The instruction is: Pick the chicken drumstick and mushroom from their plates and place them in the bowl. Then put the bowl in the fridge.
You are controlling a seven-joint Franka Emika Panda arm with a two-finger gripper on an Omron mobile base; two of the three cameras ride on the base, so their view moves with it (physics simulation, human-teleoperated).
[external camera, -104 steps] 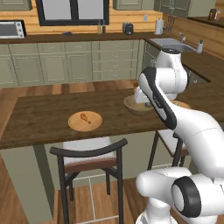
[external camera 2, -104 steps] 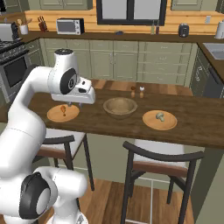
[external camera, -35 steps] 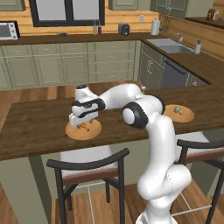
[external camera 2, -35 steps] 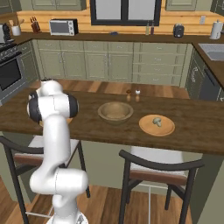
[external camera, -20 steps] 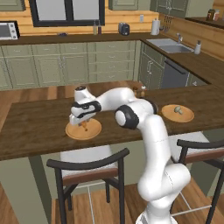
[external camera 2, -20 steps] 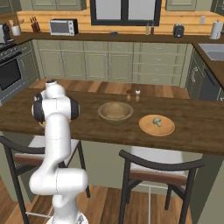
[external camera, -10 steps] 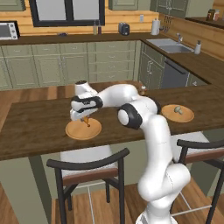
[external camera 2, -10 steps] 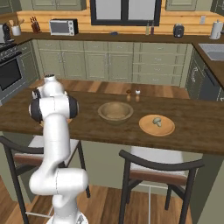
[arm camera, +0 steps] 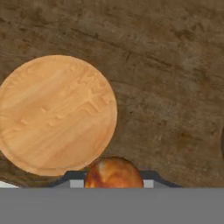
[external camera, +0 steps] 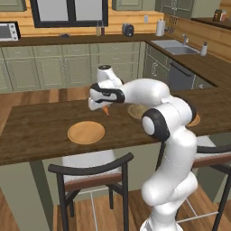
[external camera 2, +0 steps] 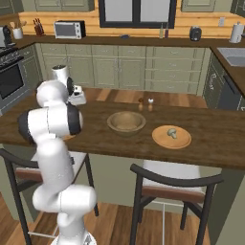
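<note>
end effector (external camera: 106, 109): clamped on the chicken drumstick (external camera: 106, 110), held clear above the desk (external camera: 40, 131) | plate (external camera: 86, 132): bare below, just beside | bowl (external camera 2: 126, 121): empty, drop likely planned there | mushroom (external camera 2: 172, 133): on far plate (external camera 2: 171, 137), untouched

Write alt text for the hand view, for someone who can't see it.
The chicken drumstick sits clamped in the gripper at the bottom of the view, lifted above the dark wooden counter. Below and to the left lies a round, light wooden plate with nothing on it.
</note>
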